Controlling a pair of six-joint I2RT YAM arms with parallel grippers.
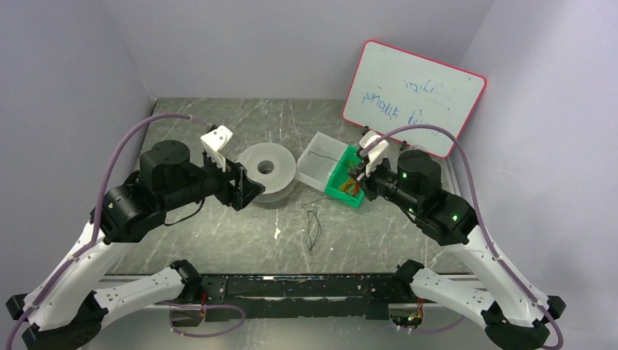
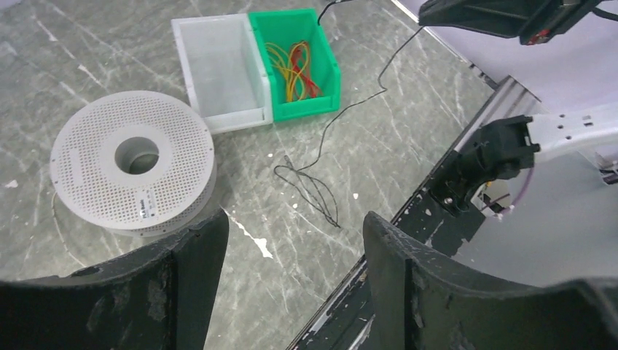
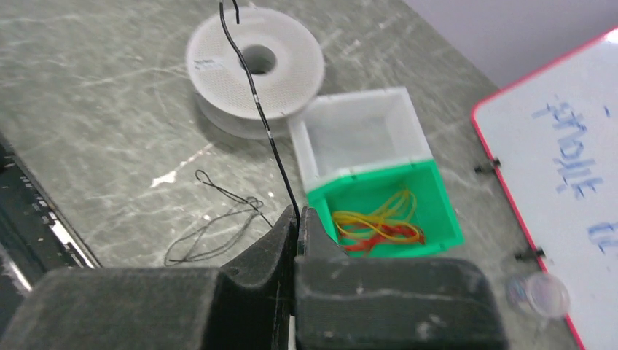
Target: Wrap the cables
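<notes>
- My right gripper (image 3: 297, 216), reaching over the green bin (image 3: 446, 219), is pressed together on the black cable (image 3: 271, 142).
- The cable slants down leftward to a loose loop on the table (image 1: 218, 240), its long axis near-to-far.
- Yellow and red cables (image 3: 375, 222) lie in the bin.
- My left gripper (image 2: 295, 233) hangs spread near the spool (image 2: 131, 168).

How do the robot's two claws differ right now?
The left gripper is open and holds nothing; the right gripper is shut on the black cable. The left hovers near the white spool, the right by the green bin. Both have black fingers.
</notes>
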